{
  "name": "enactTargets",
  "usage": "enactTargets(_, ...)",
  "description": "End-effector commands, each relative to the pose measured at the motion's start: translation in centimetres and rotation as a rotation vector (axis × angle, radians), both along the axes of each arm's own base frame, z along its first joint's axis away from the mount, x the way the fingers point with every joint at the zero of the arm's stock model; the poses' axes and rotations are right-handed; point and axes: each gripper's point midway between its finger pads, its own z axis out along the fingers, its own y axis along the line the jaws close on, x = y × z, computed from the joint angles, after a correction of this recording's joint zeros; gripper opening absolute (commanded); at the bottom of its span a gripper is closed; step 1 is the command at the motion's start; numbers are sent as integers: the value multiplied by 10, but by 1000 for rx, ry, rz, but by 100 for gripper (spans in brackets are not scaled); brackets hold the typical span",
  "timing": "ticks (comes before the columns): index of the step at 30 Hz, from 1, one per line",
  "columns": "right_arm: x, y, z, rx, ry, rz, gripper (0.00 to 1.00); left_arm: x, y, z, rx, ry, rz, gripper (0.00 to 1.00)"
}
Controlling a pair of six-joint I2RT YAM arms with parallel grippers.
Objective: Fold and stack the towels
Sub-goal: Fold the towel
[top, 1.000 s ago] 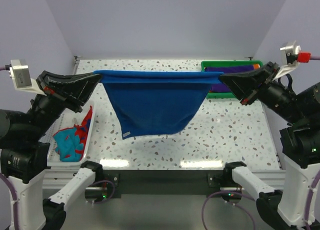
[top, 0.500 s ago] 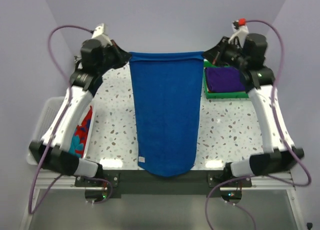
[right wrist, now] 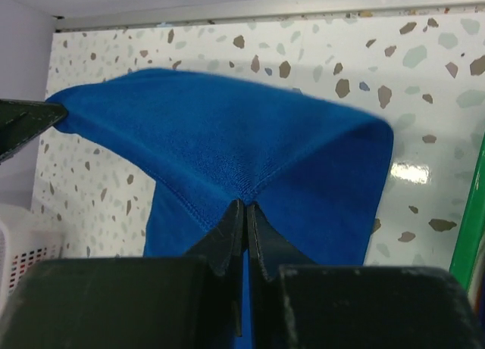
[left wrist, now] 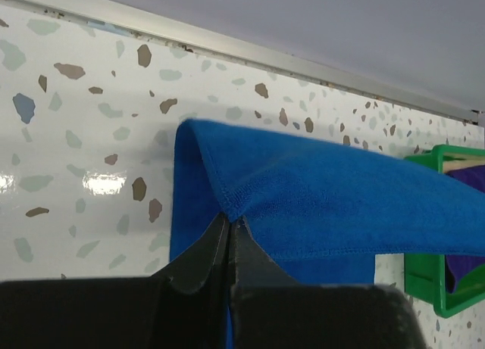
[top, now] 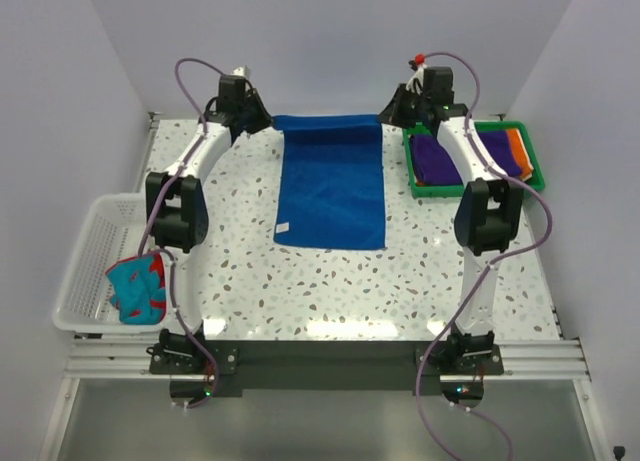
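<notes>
A bright blue towel lies spread lengthwise on the table, its far edge lifted at the back. My left gripper is shut on the far left corner and my right gripper on the far right corner. In the left wrist view the closed tips pinch a peak of blue cloth. The right wrist view shows the same pinch on the towel. A purple towel and an orange towel lie in the green tray. A red and teal towel hangs in the basket.
The green tray stands at the back right, close beside my right gripper; its rim shows in the left wrist view. The white mesh basket sits off the table's left edge. The back wall rail runs just behind both grippers.
Both arms have stretched out toward the back of the table. The blue towel, first hanging between the grippers, was drawn back and now lies partly on the table, its far edge still held up.
</notes>
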Motion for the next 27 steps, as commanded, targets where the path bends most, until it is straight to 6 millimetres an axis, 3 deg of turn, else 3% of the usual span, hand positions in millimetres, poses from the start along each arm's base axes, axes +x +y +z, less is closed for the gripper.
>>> enactTargets(1,5,0,25,-4,-67,30,0,5,-5,19,-67,-55,-67,0)
enactTargets(2,-2,-1,12,-6,-22,30,0,-2,-6,22,-77,-46,-77,0)
enactTargets(3,-8,-2,15,0,-14,28,0,-14,-9,6,-88,1,-96,0)
enactTargets(4,-13,-5,12,0,5,22,0,-22,-11,4,-101,14,-111,0)
enactTargets(5,-24,-7,-5,5,60,12,0,-31,-11,16,-113,3,-117,0)
enactTargets(6,-33,-9,5,11,56,8,0,-46,-13,-2,-121,55,-128,0)
enactTargets(7,-40,-12,1,11,79,-4,0,-54,-13,-4,-126,67,-134,0)
enactTargets(8,-53,-14,-16,4,137,-13,0,-64,-13,7,-133,59,-138,0)
enactTargets(9,-62,-16,-11,1,137,-17,0,-80,-11,-12,-131,112,-138,0)
enactTargets(10,-70,-17,-15,1,157,-22,0,-89,-10,-15,-132,126,-141,0)
enactTargets(11,-82,-19,-33,-6,217,-26,0,-98,-9,-11,-126,126,-147,1)
enactTargets(12,-90,-19,-34,-8,233,-27,0,-112,-8,-28,-119,177,-148,1)
enactTargets(13,-103,-21,-51,-13,293,-24,0,-119,-7,-30,-118,190,-152,1)
enactTargets(14,-110,-20,-57,-12,315,-16,0,-133,-10,-44,-111,234,-170,1)
enactTargets(17,-131,-21,-74,-14,377,-8,0,-155,-14,-62,-88,299,-198,2)
enactTargets(22,-131,-22,-77,-29,392,-6,0,-152,-16,-67,-76,339,-199,2)
enactTargets(27,-131,-23,-61,-35,373,-10,0,-145,-16,-38,-70,297,-199,2)
